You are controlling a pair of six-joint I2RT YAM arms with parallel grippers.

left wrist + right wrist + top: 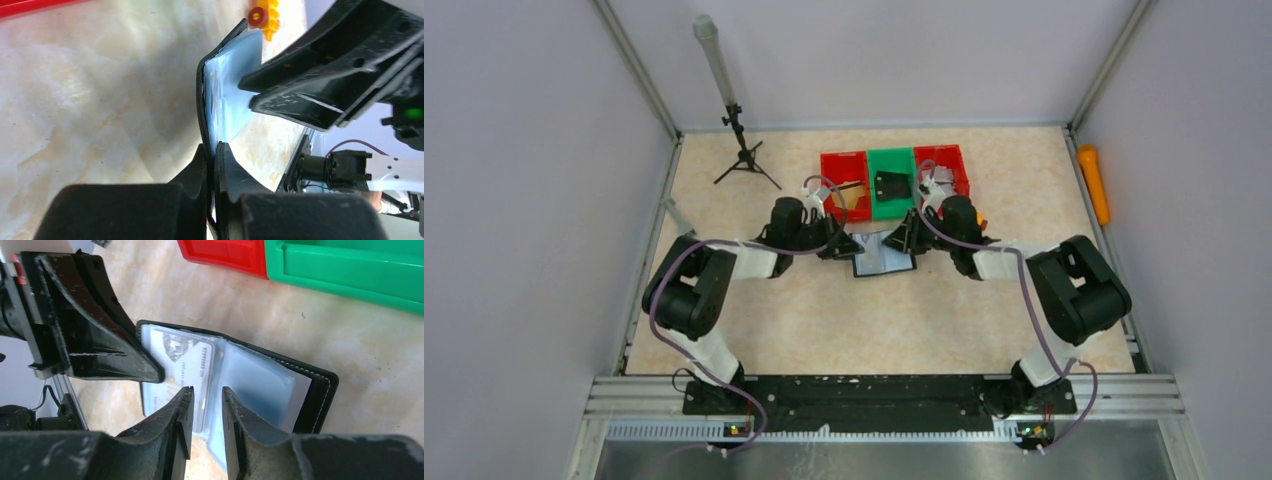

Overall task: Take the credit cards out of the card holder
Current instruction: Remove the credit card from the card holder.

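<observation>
Card holder (884,256) is held open above mid-worktop (984,320), just before green bin (891,185). Its long axis runs left to right, spine pointing away from the bases, pale inside up. Left gripper (213,150): fingers pinched shut on the left cover's edge. Right gripper (205,395): fingers narrowly apart, straddling the clear sleeve edge. Credit card (192,360) sits just ahead of them, so the right arm looks nearer for the pull.

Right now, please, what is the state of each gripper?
Left gripper: shut on the edge of the card holder.
Right gripper: open, fingers apart over the holder's open inside, gripping nothing that I can see.
</observation>
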